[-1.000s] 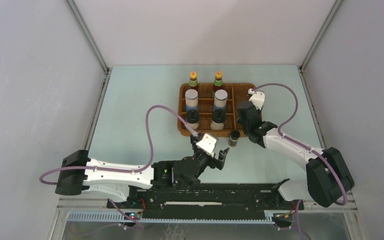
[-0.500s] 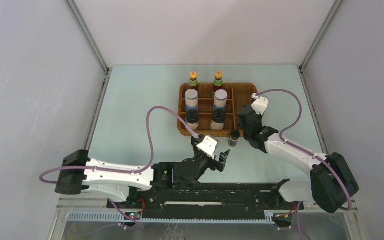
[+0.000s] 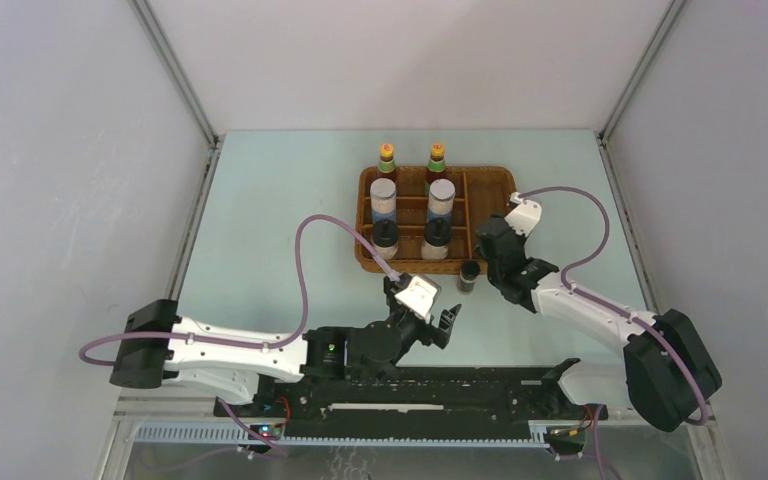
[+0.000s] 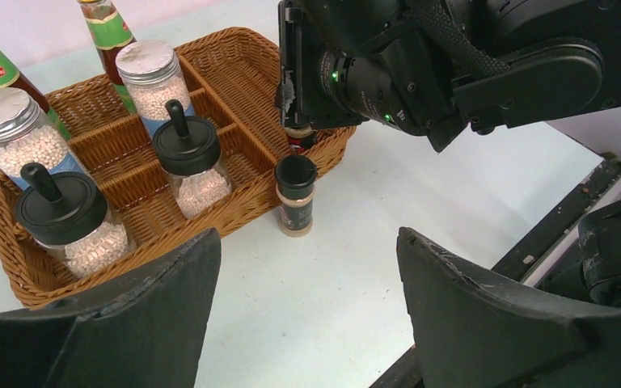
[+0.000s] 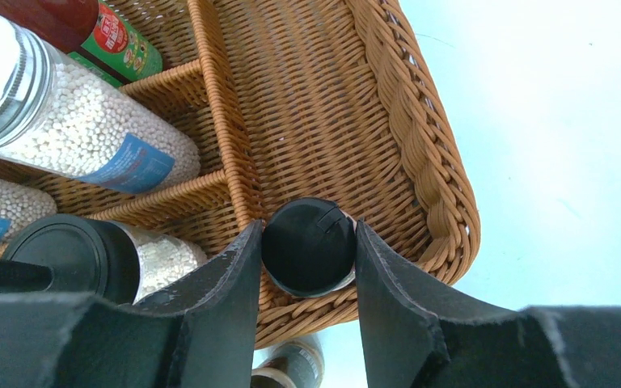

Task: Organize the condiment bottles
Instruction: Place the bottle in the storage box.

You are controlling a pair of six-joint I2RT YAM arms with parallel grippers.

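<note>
My right gripper is shut on a tiny dark bottle with a black cap, held in the near right corner of the wicker tray. The top view hides that bottle under the right gripper. A second tiny dark bottle stands upright on the table just in front of the tray. Inside the tray stand two yellow-capped sauce bottles, two silver-topped shakers and two black-capped white bottles. My left gripper is open and empty, short of the standing bottle.
The tray's long right compartment holds nothing but the gripped bottle. The tray sits at the back middle of the pale table. Grey walls close in both sides, and a black rail runs along the near edge.
The right arm has drawn a little toward the near edge with the tiny bottle still gripped. The left arm has barely shifted.
</note>
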